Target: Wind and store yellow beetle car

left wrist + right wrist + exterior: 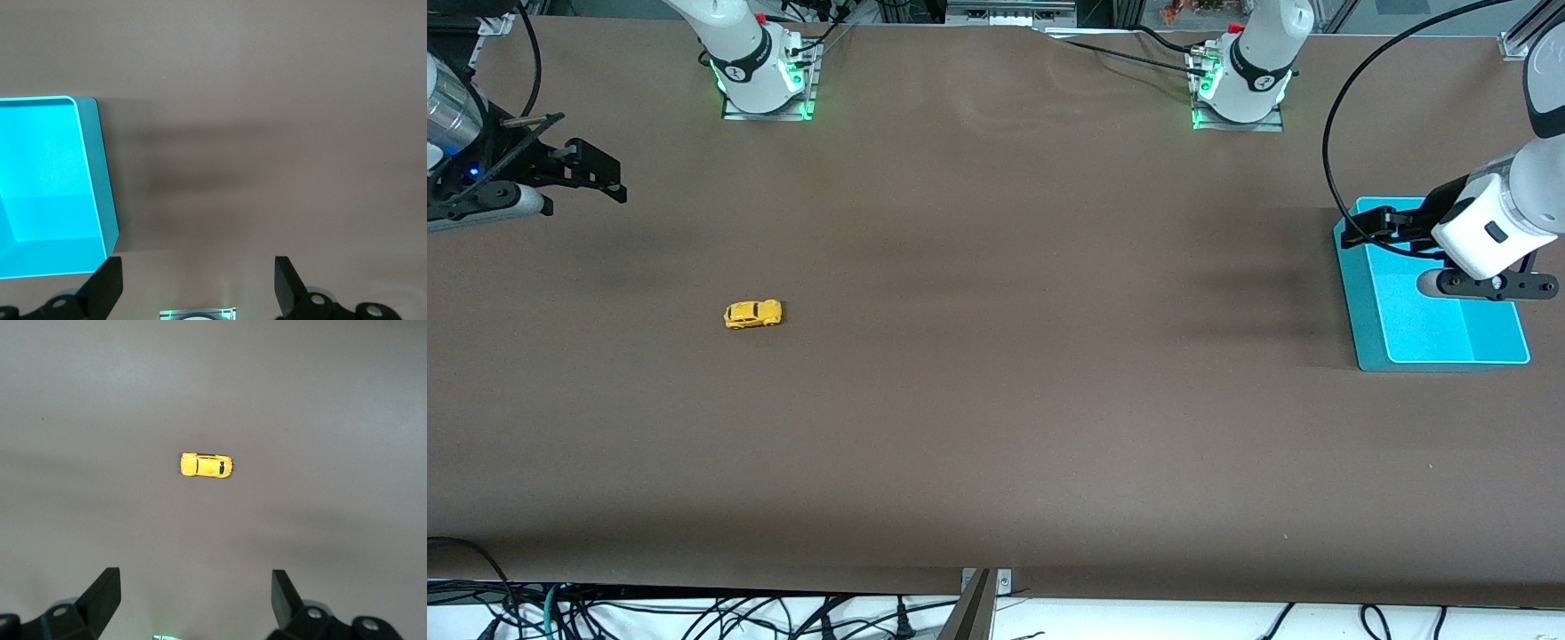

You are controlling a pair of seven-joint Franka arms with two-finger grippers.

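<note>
Item: small bright yellow toy beetle car (752,314) with rounded body and dark windows, found standing on its wheels on the brown matte surface (996,400), toward the right arm's end and well apart from every edge; nothing is touching it.

Item: shallow turquoise plastic tray (1414,342), set at the left arm's end of the surface, near the edge.

Item: left gripper (1371,224), held in the air over the tray's rim; jaws spread wide, nothing held.

Item: right gripper (596,173), held in the air over the surface at the right arm's end; jaws spread wide, nothing held.
</note>
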